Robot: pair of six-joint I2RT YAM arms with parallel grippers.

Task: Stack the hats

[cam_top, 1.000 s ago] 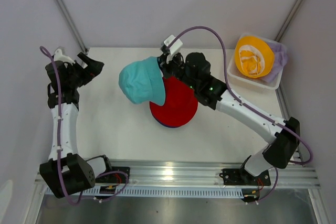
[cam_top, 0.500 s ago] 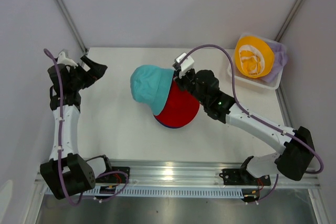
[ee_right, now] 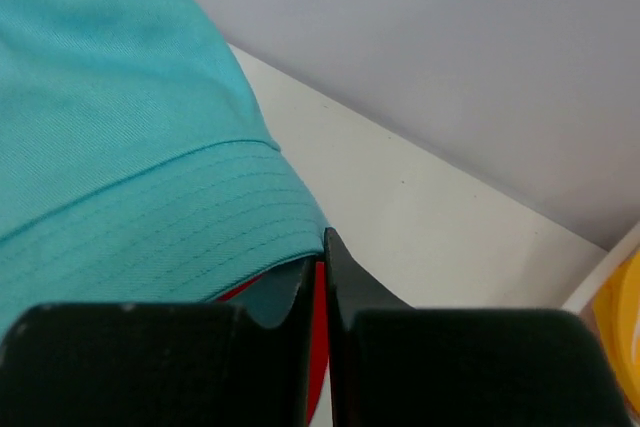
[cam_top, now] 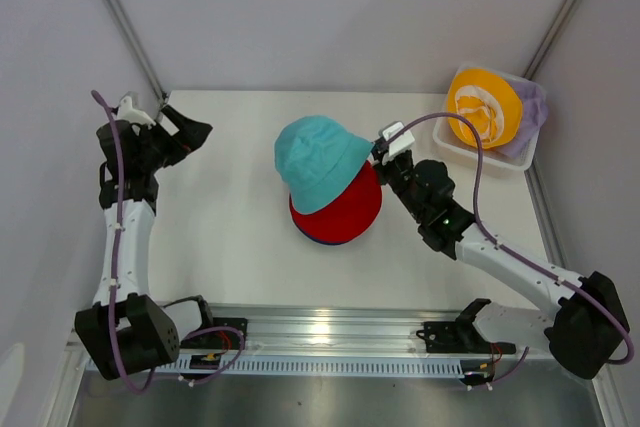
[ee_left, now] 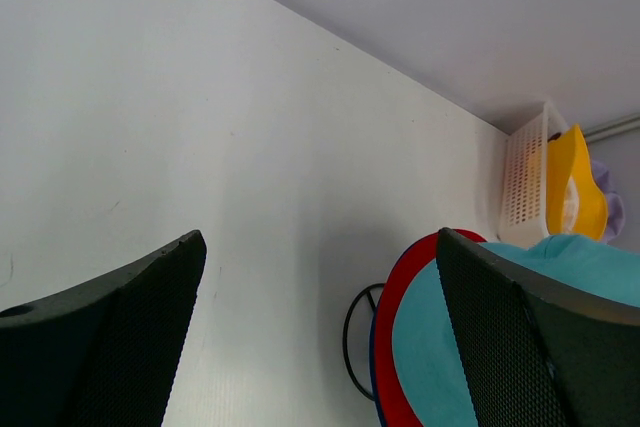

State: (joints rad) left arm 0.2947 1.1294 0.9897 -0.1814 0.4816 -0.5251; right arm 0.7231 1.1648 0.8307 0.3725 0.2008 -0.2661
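A teal hat (cam_top: 318, 160) lies tilted, crown up, on a red hat (cam_top: 345, 215) in the middle of the table. A navy rim (cam_top: 318, 241) peeks out beneath them. My right gripper (cam_top: 378, 155) sits at the teal hat's right brim, and in the right wrist view the right gripper (ee_right: 322, 247) is shut on that brim of the teal hat (ee_right: 120, 127), with the red hat (ee_right: 319, 307) showing just behind. My left gripper (cam_top: 195, 130) hangs open far to the left. From the left wrist my left gripper (ee_left: 320, 247) holds nothing.
A white lattice basket (cam_top: 455, 152) at the back right holds a yellow hat (cam_top: 483, 107) over a lavender one (cam_top: 532, 107). A thin black wire frame (ee_left: 352, 332) stands on the table underneath the stack. Grey walls close in the table.
My right arm has carried the teal hat to the right and down, from beside the red hat to on top of it. The left gripper has shifted slightly.
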